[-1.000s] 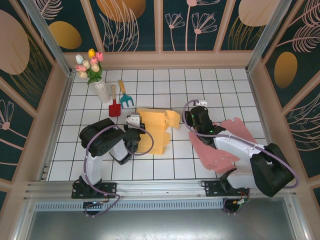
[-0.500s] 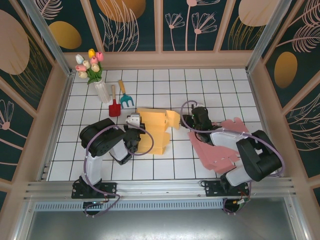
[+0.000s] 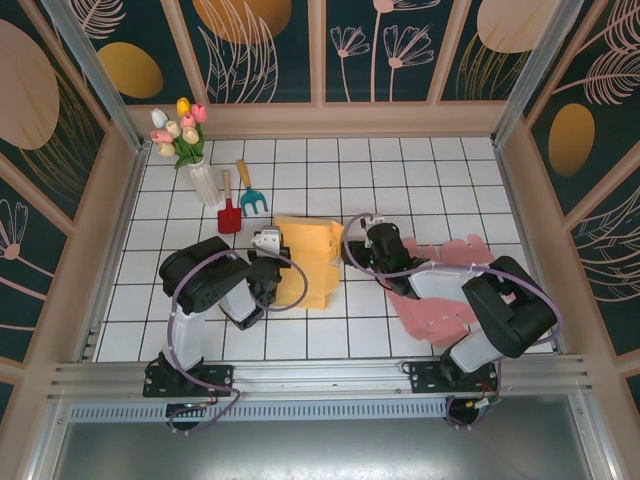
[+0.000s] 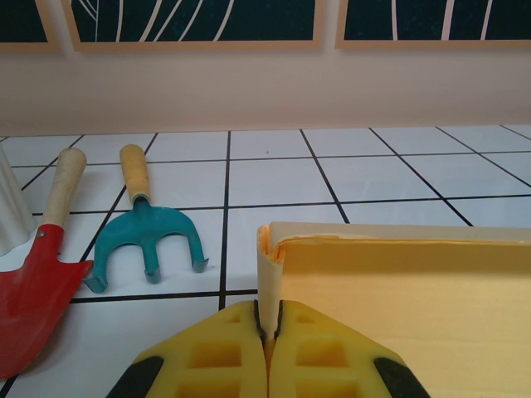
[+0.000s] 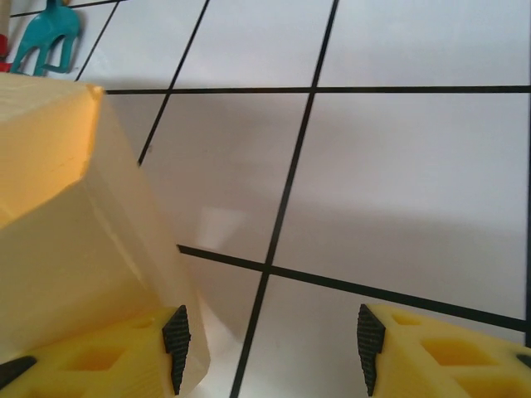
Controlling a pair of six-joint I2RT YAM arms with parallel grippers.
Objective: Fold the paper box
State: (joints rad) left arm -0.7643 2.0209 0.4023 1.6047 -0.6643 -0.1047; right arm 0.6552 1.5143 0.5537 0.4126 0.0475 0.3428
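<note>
The yellow paper box (image 3: 308, 262) lies half folded on the white tiled table, between the two arms. My left gripper (image 3: 268, 262) is shut on the box's left wall; in the left wrist view its yellow fingers (image 4: 270, 327) pinch the thin upright panel of the yellow box (image 4: 398, 282). My right gripper (image 3: 352, 252) stands open against the box's right side. In the right wrist view the gripper (image 5: 270, 352) has its left finger (image 5: 124, 356) touching a raised yellow flap (image 5: 75, 232), with bare tile between the pads.
A pink flat paper cutout (image 3: 440, 290) lies under the right arm. A red toy shovel (image 3: 229, 212) and a teal toy rake (image 3: 250, 195) lie behind the box, beside a white vase of tulips (image 3: 190, 150). Walls close the table on three sides.
The right gripper has moved left across the table to the box's right side. The upper yellow flap that stuck out on the right is now pushed in. The left arm has stayed still.
</note>
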